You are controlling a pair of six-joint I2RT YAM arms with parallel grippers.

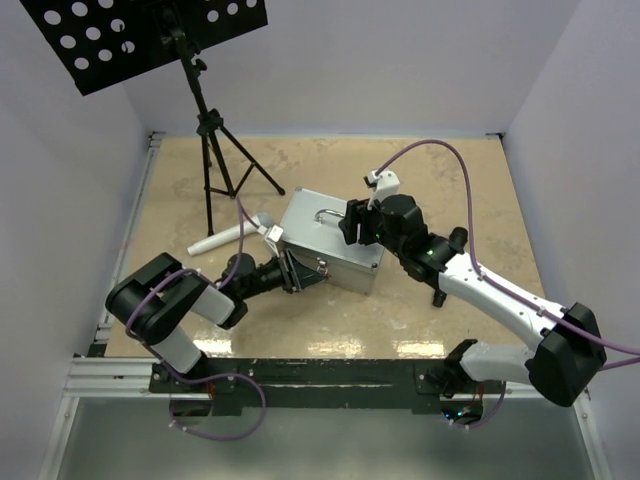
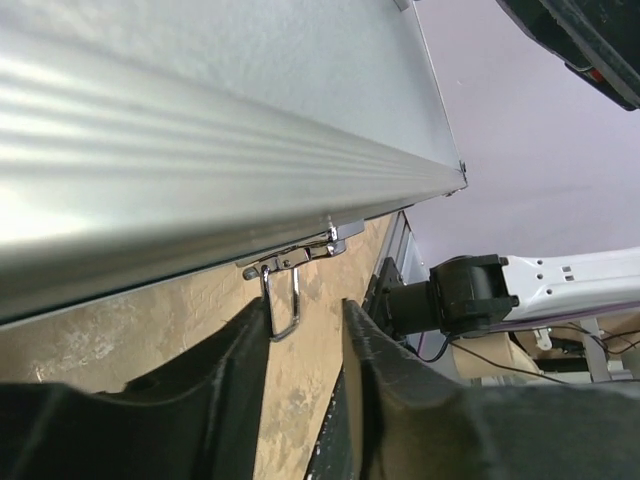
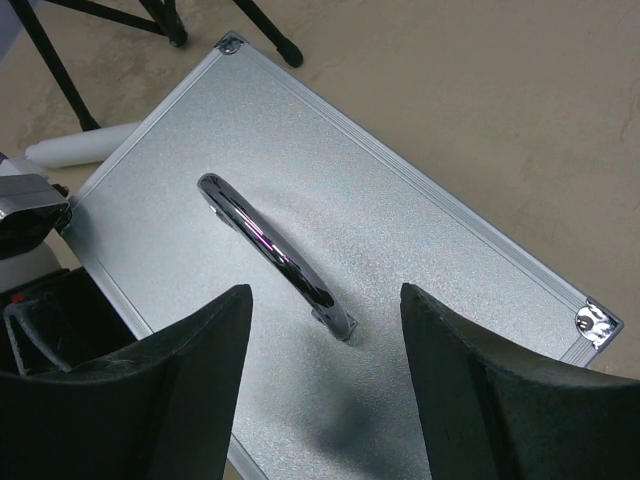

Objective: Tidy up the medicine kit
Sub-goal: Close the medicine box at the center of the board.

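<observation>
Case: The silver metal case (image 1: 330,240) sits shut near the middle of the table (image 1: 450,180), with both arms drawn in close on it.
Left pincer: The left pincer (image 2: 305,320) is low at the case's near-left wall with its fingers parted a little. The wire loop of the latch (image 2: 285,290) hangs between them, against or just beside the left finger, and nothing is visibly gripped.
Right pincer: The right pincer (image 3: 325,295) hovers over the case's lid (image 3: 400,260) with its fingers spread wide on either side of the chrome handle (image 3: 275,255). It is clear of the handle and empty.
Weight: The case looks rigid and boxy, probably light for its bulk, though what it holds cannot be seen.
Surface: The panels are stippled metal and the edges are ribbed. The flat faces are likely too broad and slick for a pinch.
Where to hold: The handle on the lid is the natural lifting point. It is narrow and fixed, but polished, so a grip across its middle seems safest.
Latch: The thin wire loop is likely stiff and sprung. A pull at its free lower end should release it.
Risk: A sideways tug on the latch could slide the case across the table unless the lid is pressed down.
Around the case: A black tripod stand (image 1: 215,150) stands beyond the case's far-left corner. A white tube (image 1: 225,238) lies just beside its left edge.
</observation>
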